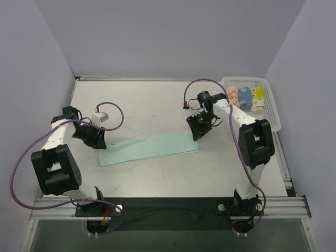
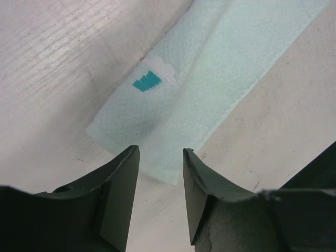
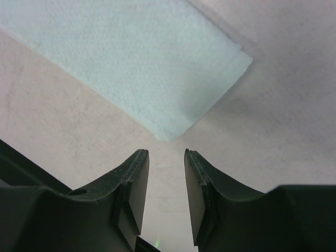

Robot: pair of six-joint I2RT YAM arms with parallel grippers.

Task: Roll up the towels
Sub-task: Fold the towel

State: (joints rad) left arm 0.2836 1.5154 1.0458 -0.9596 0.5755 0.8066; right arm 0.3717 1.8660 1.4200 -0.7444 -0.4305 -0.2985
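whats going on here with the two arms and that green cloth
Two robot arms are at a mint-green towel lying flat as a long strip on the table, not yet rolled. The left hand is over its left end, the right hand just off its right end; both open, holding nothing. Three rolled towels sit in the white basket.

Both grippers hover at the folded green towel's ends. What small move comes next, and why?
Probably lower the left gripper onto the mint-green towel end below it and pinch to start rolling: the towel lies flat as a folded strip, unrolled, and the right gripper is likewise open and empty.
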